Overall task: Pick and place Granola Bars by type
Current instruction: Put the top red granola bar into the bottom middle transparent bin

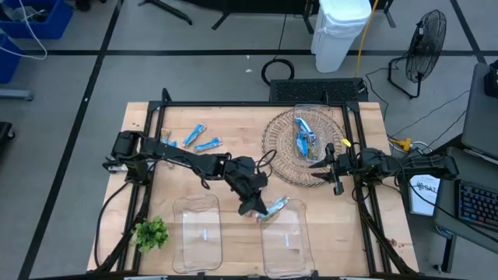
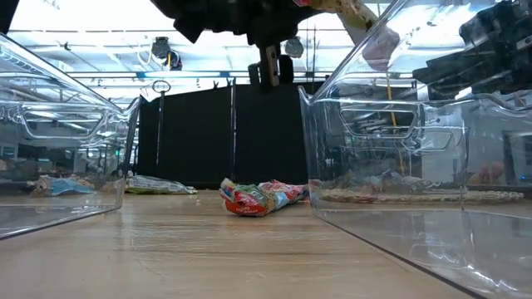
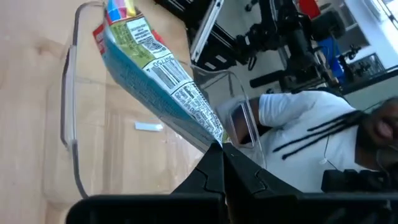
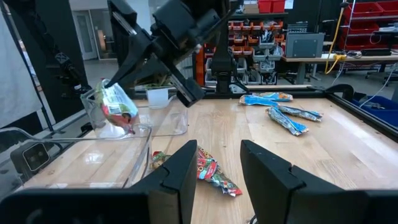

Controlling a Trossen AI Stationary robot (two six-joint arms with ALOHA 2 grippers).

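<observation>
Left claw [image 1: 259,208], over the middle of the wooden surface [image 1: 233,140]: fingers pinched on one end of a multicoloured granola bar [image 3: 155,74], held in the air at the rim of the right-hand clear bin [image 1: 286,241]; bar seen hanging above that bin's corner from the right wrist [image 4: 118,106]. Just below this claw, on the surface between the two bins: a second multicoloured bar [image 2: 262,197], lying flat. Left-hand clear bin [image 1: 198,232] beside the claw on its other side, green leafy sprig [image 1: 151,232] beyond it at the surface's corner. Well behind the claw, toward the left arm's base: three blue bars [image 1: 201,139], loose on the wood.

Right claw [image 1: 331,166], at the edge of the wicker tray [image 1: 280,159]: fingers parted, nothing between them. Directly ahead of it, in the tray: a small heap of blue bars [image 1: 303,138], partly under a clear lid or container.

Person in a white shirt [image 3: 298,137], visible beyond the surface in the left wrist view.
</observation>
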